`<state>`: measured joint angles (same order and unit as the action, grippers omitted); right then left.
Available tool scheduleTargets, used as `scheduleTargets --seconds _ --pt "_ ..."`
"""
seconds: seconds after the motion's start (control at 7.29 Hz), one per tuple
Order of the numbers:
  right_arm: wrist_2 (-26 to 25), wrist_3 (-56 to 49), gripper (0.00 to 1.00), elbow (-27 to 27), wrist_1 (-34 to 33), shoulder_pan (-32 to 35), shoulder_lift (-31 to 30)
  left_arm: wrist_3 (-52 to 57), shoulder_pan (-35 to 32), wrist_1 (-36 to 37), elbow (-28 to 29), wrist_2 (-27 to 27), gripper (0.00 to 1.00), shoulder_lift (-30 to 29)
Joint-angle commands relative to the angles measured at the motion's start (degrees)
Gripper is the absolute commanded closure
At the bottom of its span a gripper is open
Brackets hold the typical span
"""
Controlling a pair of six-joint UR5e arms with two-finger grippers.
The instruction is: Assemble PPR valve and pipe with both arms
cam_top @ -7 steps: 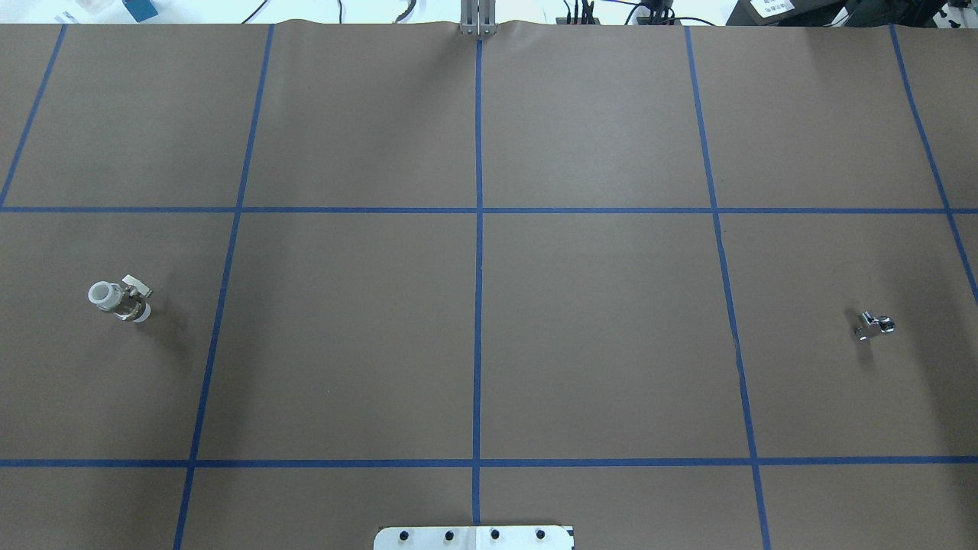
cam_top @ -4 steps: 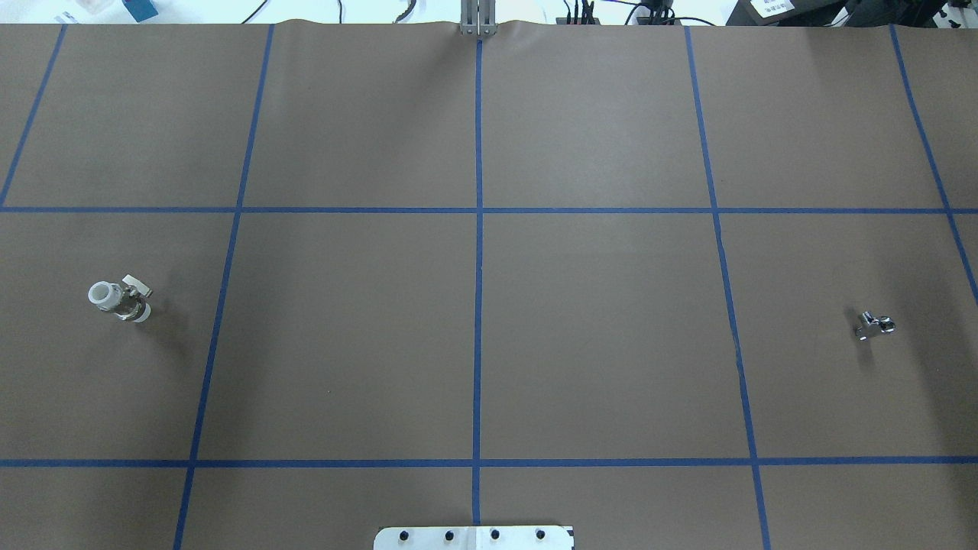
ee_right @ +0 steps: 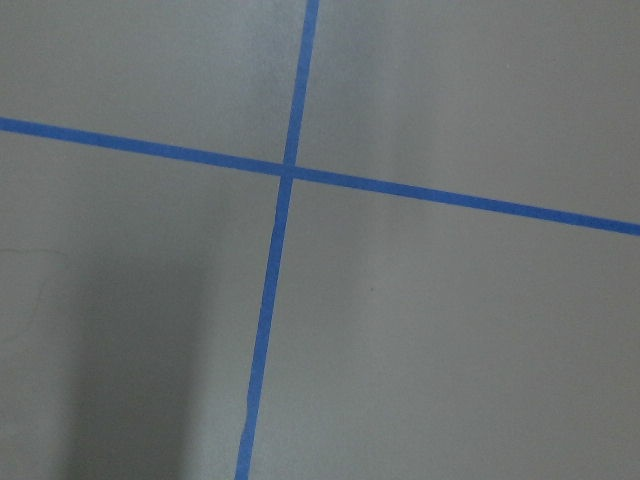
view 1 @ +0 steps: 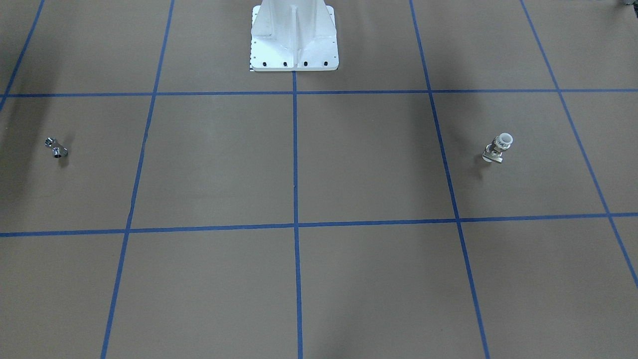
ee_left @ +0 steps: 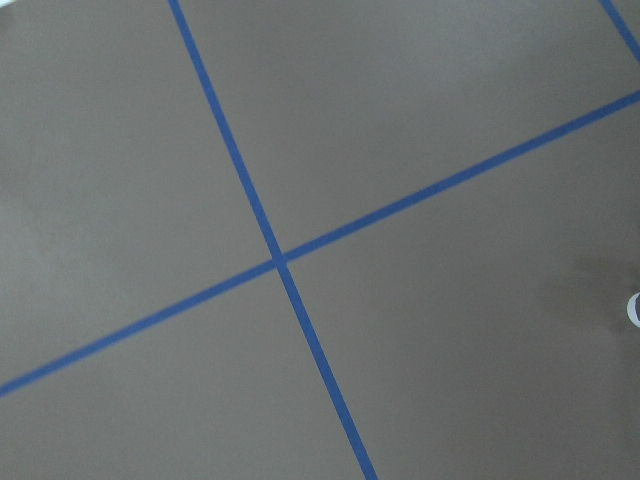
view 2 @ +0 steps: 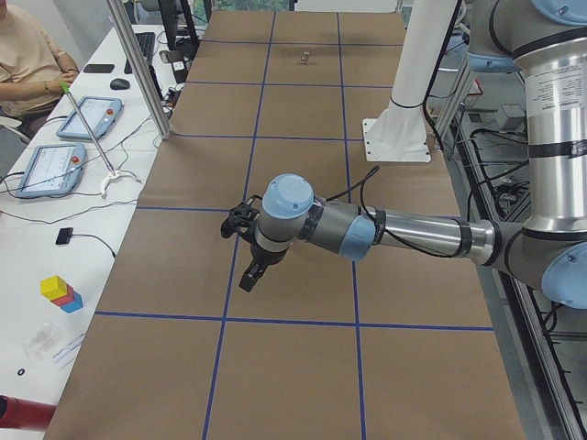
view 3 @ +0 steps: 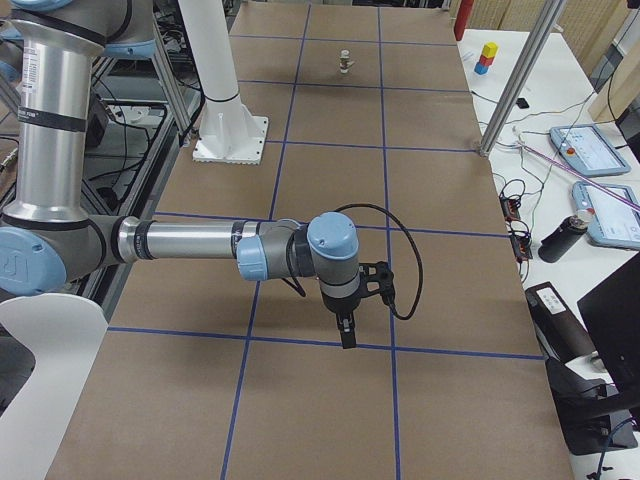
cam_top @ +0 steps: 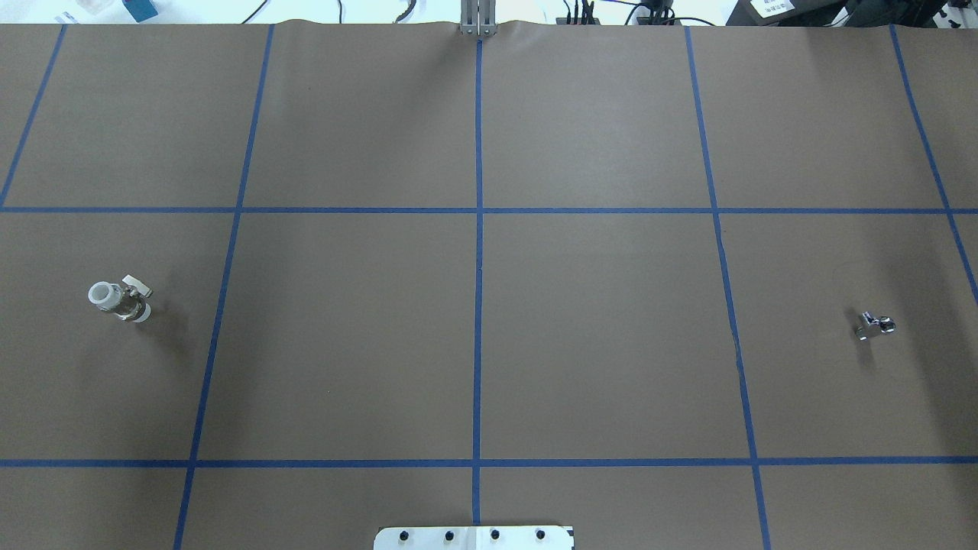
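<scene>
The PPR valve (cam_top: 120,300), with a white ring end, metal middle and white tab, stands on the brown table at the left of the overhead view; it also shows in the front view (view 1: 498,147) and far off in the right side view (view 3: 344,61). The chrome pipe (cam_top: 873,326) lies at the right; it also shows in the front view (view 1: 55,148) and the left side view (view 2: 304,59). My left gripper (view 2: 247,282) and right gripper (view 3: 346,338) hang above the table and show only in the side views. I cannot tell if they are open or shut.
The white pedestal base (view 1: 294,35) stands at the robot's side of the table. Blue tape lines (cam_top: 477,305) divide the brown surface. A side table with tablets (view 2: 87,117), an aluminium post (view 2: 138,69) and a seated operator (view 2: 27,55) lie beyond the far edge.
</scene>
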<state>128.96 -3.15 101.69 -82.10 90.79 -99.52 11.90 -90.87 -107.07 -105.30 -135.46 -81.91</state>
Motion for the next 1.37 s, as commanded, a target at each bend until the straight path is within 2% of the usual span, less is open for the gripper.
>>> scheduleTargets --seconds 0.0,0.14,0.27,0.41,0.69,0.82,1.23 --pt "2.1 0.2 0.0 -1.2 5.2 -0.1 -0.2 0.0 0.3 -4.4 1.4 -4.7 0.0 -1.8" --pt "2.5 0.8 0.0 -1.3 6.1 -0.1 -0.3 -2.0 2.0 -6.6 1.8 -12.1 0.0 -1.8" --pt "2.7 0.7 0.0 -2.0 6.3 -0.3 -0.4 -7.6 7.1 -6.8 1.4 -15.8 0.0 -2.0" --pt "3.3 0.7 0.0 -2.0 6.3 -0.3 -0.4 -16.0 10.3 -8.6 0.5 -15.5 0.0 -2.3" --pt "3.6 0.7 0.0 -2.1 6.4 -0.3 -0.6 -29.4 20.0 -14.8 -0.6 -6.5 0.0 -2.4" --pt "3.6 0.7 0.0 -2.1 6.4 -0.3 -0.7 -30.6 25.1 -14.9 -1.1 -0.7 0.0 -2.5" --pt "3.6 0.7 0.0 -2.4 6.4 -0.3 -0.7 -36.0 35.7 -14.8 -0.8 9.5 0.0 -3.5"
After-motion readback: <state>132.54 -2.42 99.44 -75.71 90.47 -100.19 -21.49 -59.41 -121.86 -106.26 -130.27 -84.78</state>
